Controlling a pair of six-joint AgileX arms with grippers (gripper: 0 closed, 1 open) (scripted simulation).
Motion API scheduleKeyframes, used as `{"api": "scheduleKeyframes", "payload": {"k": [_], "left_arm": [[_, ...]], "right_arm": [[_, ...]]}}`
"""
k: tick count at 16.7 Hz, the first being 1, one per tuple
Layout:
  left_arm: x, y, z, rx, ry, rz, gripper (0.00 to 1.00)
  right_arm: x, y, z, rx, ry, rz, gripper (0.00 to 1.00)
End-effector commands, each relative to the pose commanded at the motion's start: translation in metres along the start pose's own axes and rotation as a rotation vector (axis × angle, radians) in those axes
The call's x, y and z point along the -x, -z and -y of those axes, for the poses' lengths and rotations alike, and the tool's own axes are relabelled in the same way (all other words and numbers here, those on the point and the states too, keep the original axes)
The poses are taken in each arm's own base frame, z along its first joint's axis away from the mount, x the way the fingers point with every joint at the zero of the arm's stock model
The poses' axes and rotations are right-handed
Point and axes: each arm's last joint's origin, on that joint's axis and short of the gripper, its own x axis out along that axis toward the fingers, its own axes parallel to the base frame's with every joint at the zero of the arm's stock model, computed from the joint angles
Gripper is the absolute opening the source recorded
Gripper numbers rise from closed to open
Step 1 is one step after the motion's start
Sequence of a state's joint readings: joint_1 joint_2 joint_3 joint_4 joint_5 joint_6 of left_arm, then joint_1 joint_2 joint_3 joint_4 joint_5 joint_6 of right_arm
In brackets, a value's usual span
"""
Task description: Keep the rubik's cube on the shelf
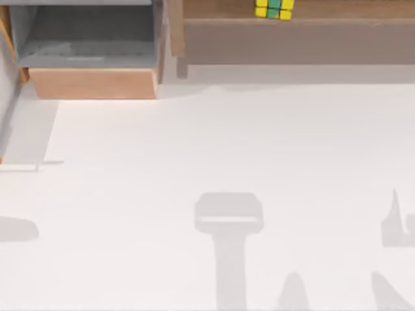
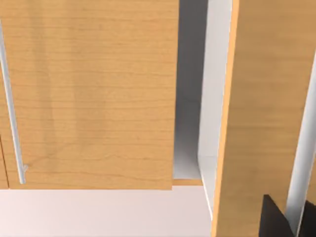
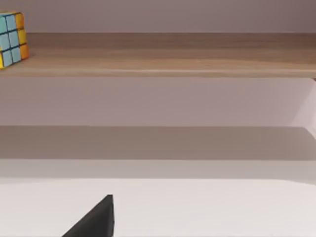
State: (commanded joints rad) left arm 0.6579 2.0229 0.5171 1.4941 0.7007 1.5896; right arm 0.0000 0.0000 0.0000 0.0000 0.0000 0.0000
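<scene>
The cube rests on the shelf, near its front edge, so the placement looks complete. Both arms are clear of it above the desk; jaw opening cannot be told for either.

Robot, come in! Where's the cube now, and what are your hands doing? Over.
Rubik's cube sits on the shelf, nothing gripping it. Left hand by the wooden cabinet. Right hand low over the table, facing the shelf. Nothing in the way.

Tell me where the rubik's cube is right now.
The rubik's cube sits on the shelf at the far edge of the top view, right of centre, and right of the grey-lined box compartment.
</scene>
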Motion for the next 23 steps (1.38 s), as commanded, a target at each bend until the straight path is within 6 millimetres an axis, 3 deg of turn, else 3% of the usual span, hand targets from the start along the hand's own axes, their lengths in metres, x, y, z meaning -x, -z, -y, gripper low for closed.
{"api": "scheduleKeyframes", "payload": {"k": [3,10,16,23], "left_arm": [[-0.005,0.0,0.005,0.019,0.02,0.0,0.0],[-0.062,0.001,0.004,0.016,0.015,-0.002,0.0],[-0.065,0.002,0.007,0.023,0.027,-0.005,0.0],[-0.122,0.002,0.005,0.019,0.021,-0.007,0.0]], "right_arm": [[0.0,0.0,0.0,0.0,0.0,0.0,1.0],[0.0,0.0,0.0,0.0,0.0,0.0,1.0],[0.0,0.0,0.0,0.0,0.0,0.0,1.0],[0.0,0.0,0.0,0.0,0.0,0.0,1.0]]}}
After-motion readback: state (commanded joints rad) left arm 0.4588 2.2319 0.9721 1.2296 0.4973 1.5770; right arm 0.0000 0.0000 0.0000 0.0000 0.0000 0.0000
